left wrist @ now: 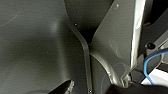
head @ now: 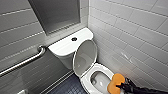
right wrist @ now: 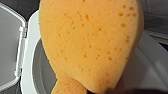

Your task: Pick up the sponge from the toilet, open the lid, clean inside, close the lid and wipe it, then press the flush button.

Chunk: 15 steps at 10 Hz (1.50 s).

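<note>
Lid already raised, the right gripper clamps the orange sponge just above the toilet bowl's rim — scrubbing inside, closing, wiping and the flush button apparently remain.

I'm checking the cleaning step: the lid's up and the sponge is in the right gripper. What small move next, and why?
Probably lower the right gripper a little, inward into the bowl. The lid already stands open, and the sponge hangs above the bowl's rim, seemingly not yet touching the inside.
</note>
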Tool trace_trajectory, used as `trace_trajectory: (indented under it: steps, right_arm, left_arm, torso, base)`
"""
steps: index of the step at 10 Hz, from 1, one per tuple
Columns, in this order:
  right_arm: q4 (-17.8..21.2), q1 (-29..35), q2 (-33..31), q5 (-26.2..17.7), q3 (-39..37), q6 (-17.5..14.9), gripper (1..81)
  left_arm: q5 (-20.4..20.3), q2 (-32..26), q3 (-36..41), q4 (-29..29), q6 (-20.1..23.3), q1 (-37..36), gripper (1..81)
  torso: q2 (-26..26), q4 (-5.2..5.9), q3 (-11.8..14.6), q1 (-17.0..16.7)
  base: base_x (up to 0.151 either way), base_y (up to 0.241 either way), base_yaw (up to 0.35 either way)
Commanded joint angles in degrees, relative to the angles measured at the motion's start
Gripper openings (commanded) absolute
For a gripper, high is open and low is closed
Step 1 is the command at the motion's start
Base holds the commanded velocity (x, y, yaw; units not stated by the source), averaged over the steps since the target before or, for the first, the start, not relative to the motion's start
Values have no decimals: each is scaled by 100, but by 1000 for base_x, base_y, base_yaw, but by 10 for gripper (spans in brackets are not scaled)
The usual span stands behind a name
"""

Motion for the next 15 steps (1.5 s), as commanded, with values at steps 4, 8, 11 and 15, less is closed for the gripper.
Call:
trace_trajectory:
  steps: [4,8,11,15]
  right_arm:
    - [-9,-443,-542,-108,706,28,10]
    - [0,-1225,-1034,603,1356,28,10]
    - [-1,-1735,-1166,929,1497,20,10]
    - [-62,-2175,-1210,1035,1567,-7,10]
  left_arm:
    - [510,69,84,154,89,142,811]
    - [511,122,13,172,98,142,811]
    - [519,122,13,172,98,142,811]
    - [501,122,13,233,98,142,811]
  torso:
    - [0,0,2,0]
    - [0,2,2,0]
    - [-2,2,2,0]
    - [-2,2,2,0]
  base:
    - [0,0,0]
    - [0,0,0]
    - [0,0,0]
    - [0,0,0]
